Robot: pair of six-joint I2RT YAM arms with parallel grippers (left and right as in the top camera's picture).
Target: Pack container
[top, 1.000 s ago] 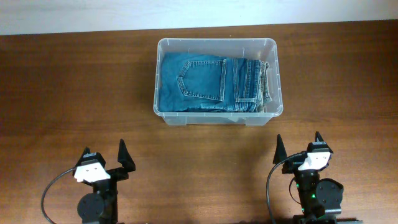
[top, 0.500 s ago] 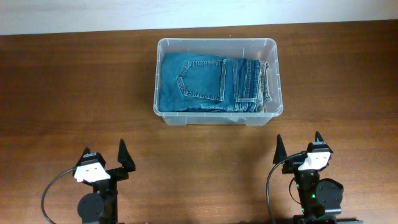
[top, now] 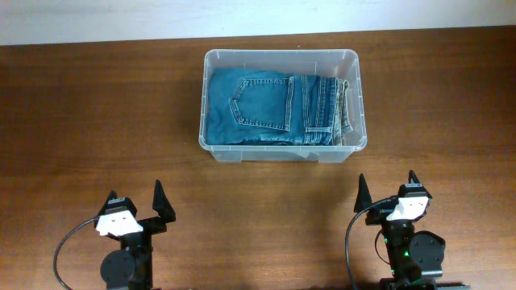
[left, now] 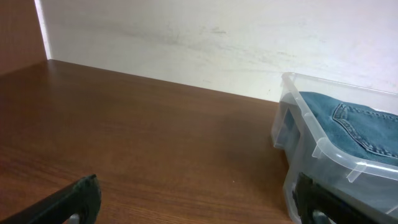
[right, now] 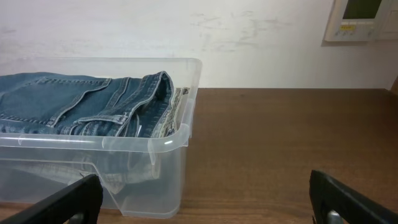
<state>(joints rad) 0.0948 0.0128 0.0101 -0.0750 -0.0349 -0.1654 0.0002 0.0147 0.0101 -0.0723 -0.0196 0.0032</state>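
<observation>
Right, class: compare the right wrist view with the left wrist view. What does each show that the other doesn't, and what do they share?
Only the right wrist view shows a white wall panel at top right, and the waistband end of the jeans against the right end of the container. Only the left wrist view shows the container's left end and a brown surface where the wall stops, top left. Both show the clear container, the folded jeans inside it, the brown table and the pale wall.
</observation>
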